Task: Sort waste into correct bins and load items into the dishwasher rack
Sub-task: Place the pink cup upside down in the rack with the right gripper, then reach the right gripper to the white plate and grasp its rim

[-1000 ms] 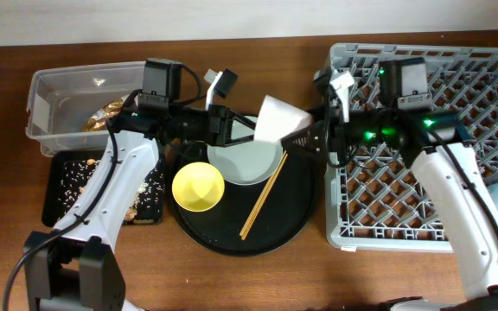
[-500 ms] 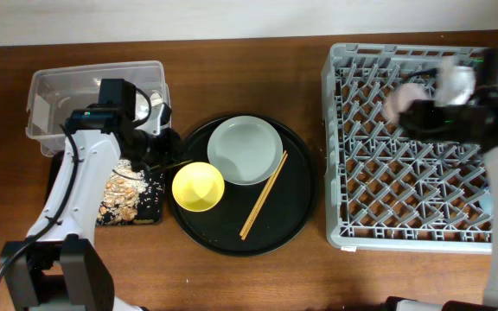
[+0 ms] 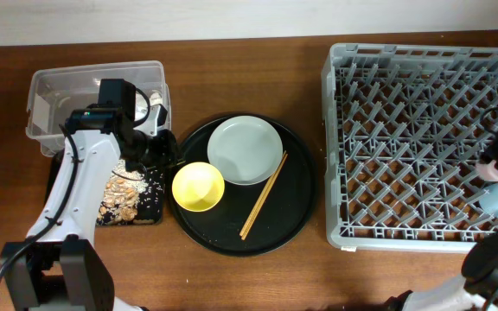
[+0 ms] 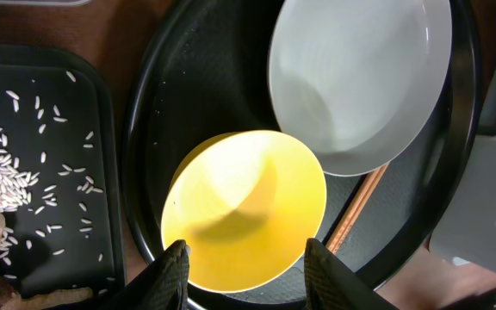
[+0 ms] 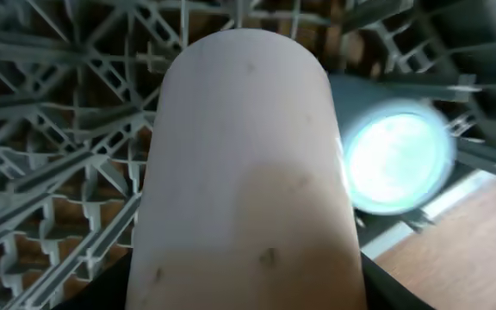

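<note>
My left gripper [image 4: 252,275] is open and empty. Its fingers hang well above the near rim of the small yellow bowl [image 4: 244,211] on the round black tray. In the overhead view it [image 3: 162,154] hangs at that tray's left rim. The grey-green plate [image 3: 245,150] and the wooden chopsticks [image 3: 264,196] lie on the same tray. My right gripper [image 3: 492,166] is shut on the pink cup [image 5: 248,172] over the right side of the grey dishwasher rack [image 3: 405,216]. The blue cup [image 5: 394,155] lies in the rack just beside it. Food scraps [image 3: 124,194] lie in the shallow black tray [image 3: 56,186].
The clear tub [image 3: 50,95] stands at the back left, partly hidden by my left arm. The round black tray [image 3: 296,216] sits between the bins and the rack. Rice grains [image 4: 7,164] are scattered in the shallow black tray.
My right arm has carried the pink cup from the rack's left side to its right side, near the blue cup. My left arm has left the plate and now hangs over the yellow bowl.
</note>
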Action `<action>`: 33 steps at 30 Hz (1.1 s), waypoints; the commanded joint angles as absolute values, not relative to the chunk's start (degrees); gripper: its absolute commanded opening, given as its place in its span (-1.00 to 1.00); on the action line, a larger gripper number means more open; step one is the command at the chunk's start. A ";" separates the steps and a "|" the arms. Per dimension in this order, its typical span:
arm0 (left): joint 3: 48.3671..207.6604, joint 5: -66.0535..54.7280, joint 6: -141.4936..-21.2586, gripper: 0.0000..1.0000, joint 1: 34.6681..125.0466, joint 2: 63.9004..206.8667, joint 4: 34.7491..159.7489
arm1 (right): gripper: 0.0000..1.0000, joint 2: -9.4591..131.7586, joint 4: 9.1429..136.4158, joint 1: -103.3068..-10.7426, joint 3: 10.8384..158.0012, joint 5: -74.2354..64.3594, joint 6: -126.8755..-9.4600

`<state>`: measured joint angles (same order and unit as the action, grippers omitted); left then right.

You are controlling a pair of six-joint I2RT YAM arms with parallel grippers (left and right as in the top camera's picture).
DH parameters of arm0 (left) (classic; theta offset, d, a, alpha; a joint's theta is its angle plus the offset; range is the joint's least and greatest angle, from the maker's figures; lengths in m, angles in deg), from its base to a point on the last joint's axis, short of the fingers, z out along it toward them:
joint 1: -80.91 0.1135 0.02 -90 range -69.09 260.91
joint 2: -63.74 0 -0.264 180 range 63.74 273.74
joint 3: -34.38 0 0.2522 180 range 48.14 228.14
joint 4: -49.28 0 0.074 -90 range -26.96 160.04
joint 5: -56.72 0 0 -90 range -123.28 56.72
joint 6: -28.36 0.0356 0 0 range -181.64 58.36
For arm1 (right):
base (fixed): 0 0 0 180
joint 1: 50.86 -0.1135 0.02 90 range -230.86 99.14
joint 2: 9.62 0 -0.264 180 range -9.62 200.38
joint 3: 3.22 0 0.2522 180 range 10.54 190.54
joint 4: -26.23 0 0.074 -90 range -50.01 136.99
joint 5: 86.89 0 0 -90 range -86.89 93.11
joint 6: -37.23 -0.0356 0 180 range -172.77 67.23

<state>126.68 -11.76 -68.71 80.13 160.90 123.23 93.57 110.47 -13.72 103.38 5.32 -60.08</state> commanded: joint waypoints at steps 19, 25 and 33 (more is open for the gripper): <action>126.72 -16.22 -67.77 -0.12 80.22 159.17 123.64 | 0.57 79.26 110.60 -31.94 105.54 -20.25 -54.49; 126.72 -18.34 -67.77 -0.03 80.22 159.17 125.08 | 0.57 82.65 107.91 -57.10 105.33 -17.58 -54.77; 126.72 -18.32 -67.77 0.00 80.22 159.17 125.08 | 0.48 101.40 100.05 -75.48 105.33 -7.68 -64.71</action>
<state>126.68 -17.75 -68.49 80.13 160.90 125.00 97.09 100.77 -73.76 105.15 -11.33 -60.26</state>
